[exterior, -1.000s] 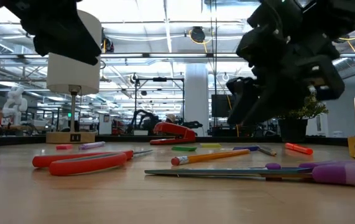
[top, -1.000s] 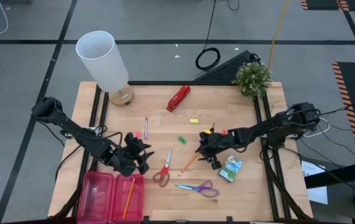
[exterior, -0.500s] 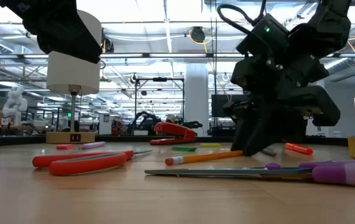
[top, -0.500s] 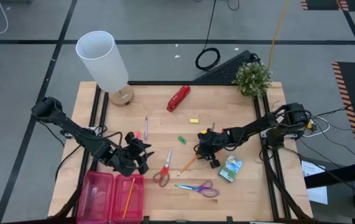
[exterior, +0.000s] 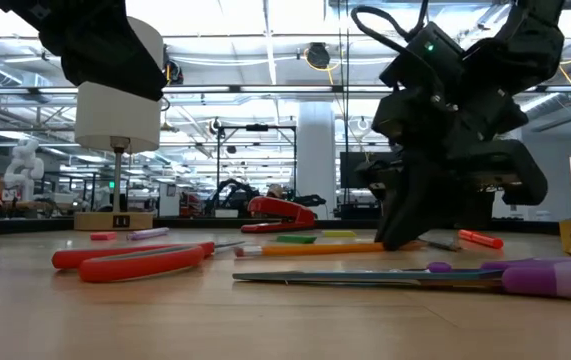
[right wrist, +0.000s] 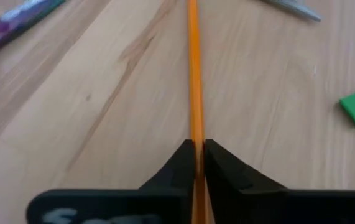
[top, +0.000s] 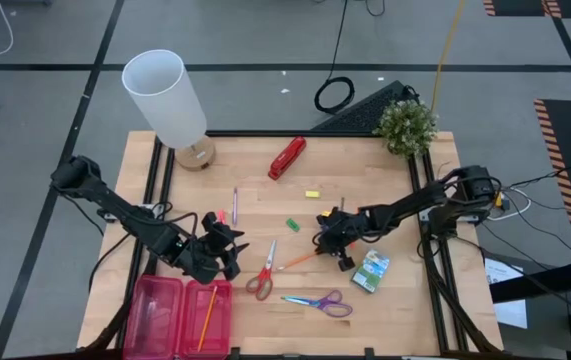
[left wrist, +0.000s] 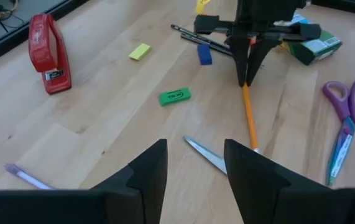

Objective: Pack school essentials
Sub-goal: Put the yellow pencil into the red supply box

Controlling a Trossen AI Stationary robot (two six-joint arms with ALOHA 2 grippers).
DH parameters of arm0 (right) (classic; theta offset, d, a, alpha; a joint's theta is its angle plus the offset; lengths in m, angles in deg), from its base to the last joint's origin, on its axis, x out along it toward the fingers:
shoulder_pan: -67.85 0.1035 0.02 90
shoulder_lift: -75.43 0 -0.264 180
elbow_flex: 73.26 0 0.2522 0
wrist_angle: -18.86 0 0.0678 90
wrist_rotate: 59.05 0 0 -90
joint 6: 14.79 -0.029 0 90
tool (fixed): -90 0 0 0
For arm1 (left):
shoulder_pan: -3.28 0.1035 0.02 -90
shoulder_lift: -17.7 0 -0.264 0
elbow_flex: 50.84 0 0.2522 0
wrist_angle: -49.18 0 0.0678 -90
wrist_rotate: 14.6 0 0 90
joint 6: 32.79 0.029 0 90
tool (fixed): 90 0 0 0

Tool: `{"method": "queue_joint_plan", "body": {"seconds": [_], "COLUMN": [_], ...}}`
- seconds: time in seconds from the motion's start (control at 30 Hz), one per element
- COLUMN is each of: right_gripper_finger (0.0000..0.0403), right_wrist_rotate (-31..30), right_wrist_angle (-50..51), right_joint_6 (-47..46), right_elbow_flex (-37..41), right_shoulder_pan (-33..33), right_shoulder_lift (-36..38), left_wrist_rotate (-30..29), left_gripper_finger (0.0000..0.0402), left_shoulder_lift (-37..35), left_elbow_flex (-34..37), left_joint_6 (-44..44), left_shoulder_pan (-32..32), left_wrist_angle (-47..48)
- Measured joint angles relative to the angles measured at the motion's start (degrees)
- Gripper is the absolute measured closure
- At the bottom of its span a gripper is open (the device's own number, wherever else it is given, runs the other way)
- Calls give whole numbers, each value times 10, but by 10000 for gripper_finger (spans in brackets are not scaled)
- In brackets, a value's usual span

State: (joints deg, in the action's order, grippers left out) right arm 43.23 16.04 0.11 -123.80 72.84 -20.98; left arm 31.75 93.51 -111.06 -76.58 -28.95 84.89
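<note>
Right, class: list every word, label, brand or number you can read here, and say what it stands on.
None can be read.
Flat green eraser: dark print, too small.
Green-yellow crayon box: printing blurred.
Red stapler: small label, illegible.

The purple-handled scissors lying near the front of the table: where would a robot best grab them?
Probably from straight above, across the narrow neck where the blades meet the handles. The purple-handled scissors lie flat and closed, so the loops are too wide and the blade tips too thin. The right end effector is nearest, but shut on the orange pencil.
</note>
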Motion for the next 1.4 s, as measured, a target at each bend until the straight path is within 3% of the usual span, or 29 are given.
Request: {"method": "queue_joint_plan", "body": {"seconds": [0.23,0.47,0.73,0.9,1.23,1.4], "right_gripper_finger": [399,401,400,367,254,237], "right_wrist_rotate": [2,15,15,-17,-32,-18], "right_wrist_angle": [9,13,38,17,-16,-15], "right_joint_6": [9,4,-19,-37,-31,-15], "right_elbow_flex": [1,0,0,-1,-43,-92], "right_shoulder_pan": [0,4,25,48,73,79], "right_shoulder_lift": [58,110,115,91,2,-71], "left_wrist_rotate": [-4,-4,1,1,6,18], "left_gripper_finger": [240,240,240,240,240,240], "left_shoulder_lift": [8,48,66,66,66,66], "left_elbow_flex": [0,0,0,0,0,0], "left_joint_6": [-7,59,92,92,101,101], "left_shoulder_pan": [-2,-5,3,3,16,16], "left_wrist_angle": [-9,-84,-129,-128,-133,-132]}}
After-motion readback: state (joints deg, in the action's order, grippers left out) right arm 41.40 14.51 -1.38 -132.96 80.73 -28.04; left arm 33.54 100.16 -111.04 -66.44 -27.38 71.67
